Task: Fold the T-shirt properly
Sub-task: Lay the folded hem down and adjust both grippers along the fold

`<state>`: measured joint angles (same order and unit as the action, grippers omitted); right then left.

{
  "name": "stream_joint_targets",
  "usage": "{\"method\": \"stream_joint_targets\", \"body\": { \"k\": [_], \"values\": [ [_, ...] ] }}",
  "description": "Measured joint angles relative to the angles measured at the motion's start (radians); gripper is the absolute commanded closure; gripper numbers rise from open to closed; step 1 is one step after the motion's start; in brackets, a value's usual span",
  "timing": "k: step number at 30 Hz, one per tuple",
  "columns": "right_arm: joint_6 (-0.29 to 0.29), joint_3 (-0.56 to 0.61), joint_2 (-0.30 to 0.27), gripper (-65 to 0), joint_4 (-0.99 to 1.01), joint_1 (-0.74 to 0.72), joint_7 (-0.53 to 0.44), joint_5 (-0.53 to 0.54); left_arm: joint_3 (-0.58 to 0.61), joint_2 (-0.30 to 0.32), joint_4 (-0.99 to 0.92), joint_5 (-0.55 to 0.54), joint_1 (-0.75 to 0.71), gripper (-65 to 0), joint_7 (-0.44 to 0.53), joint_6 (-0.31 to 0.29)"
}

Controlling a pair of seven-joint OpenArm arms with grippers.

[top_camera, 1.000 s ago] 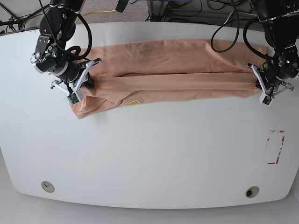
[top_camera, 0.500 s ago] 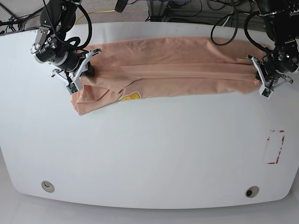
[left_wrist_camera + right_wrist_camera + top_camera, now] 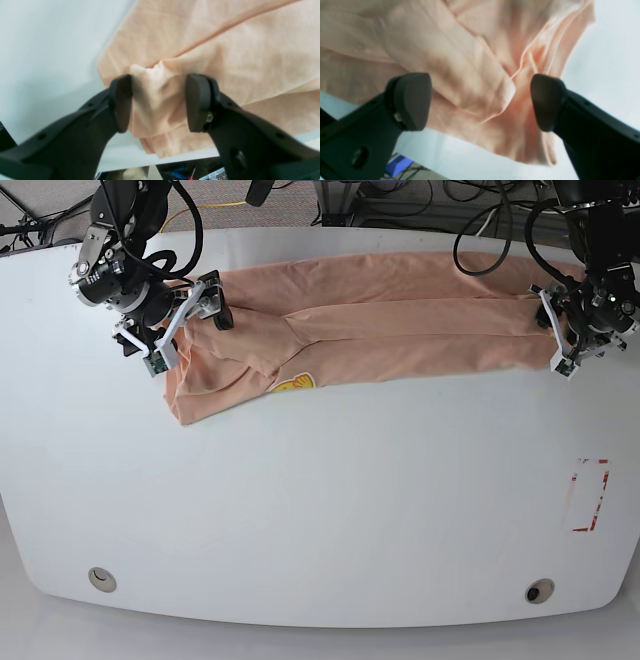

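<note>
The peach-pink T-shirt [image 3: 400, 330] lies folded into a long band across the far part of the table, its yellow patch [image 3: 292, 385] showing at the near edge. At the band's left end my right gripper [image 3: 190, 320] stands open. In the right wrist view the right gripper [image 3: 478, 101] has its jaws wide apart around loose folds of the T-shirt [image 3: 460, 62]. My left gripper [image 3: 555, 330] is at the band's right end, open. In the left wrist view the left gripper [image 3: 160, 102] straddles a slack bunch of the T-shirt [image 3: 225, 50] without pinching it.
The white table [image 3: 320, 510] has a red-marked rectangle [image 3: 588, 495] at the near right and two round holes [image 3: 101, 580] [image 3: 540, 591] near the front edge. Cables [image 3: 480, 220] hang past the far edge, close behind the shirt.
Both grippers carried the shirt band toward the far edge, then opened and let go of it. The yellow patch now shows more fully.
</note>
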<state>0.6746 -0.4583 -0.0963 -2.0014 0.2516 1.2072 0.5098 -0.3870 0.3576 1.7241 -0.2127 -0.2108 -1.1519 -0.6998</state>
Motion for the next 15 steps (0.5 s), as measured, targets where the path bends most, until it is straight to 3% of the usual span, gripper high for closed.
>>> {"method": "stream_joint_targets", "body": {
  "k": [4, 11, 15],
  "values": [
    [-0.001, -0.066, -0.008, -59.9, 0.002, -0.058, 0.001, 0.008, 0.0, -0.002, 0.052, 0.002, 0.001, -31.9, -0.003, 0.0],
    [-0.002, -0.064, -0.01, -59.8, 0.102, -0.208, 0.001, -0.081, -0.002, -0.007, 0.119, -0.001, 0.047, -31.8, -0.002, 0.0],
    [-0.003, -0.07, -0.009, -59.6, 0.224, -0.282, 0.005, -0.09, -0.018, -0.053, 0.121, 0.005, 0.043, -31.8, -0.002, 0.001]
  ]
}}
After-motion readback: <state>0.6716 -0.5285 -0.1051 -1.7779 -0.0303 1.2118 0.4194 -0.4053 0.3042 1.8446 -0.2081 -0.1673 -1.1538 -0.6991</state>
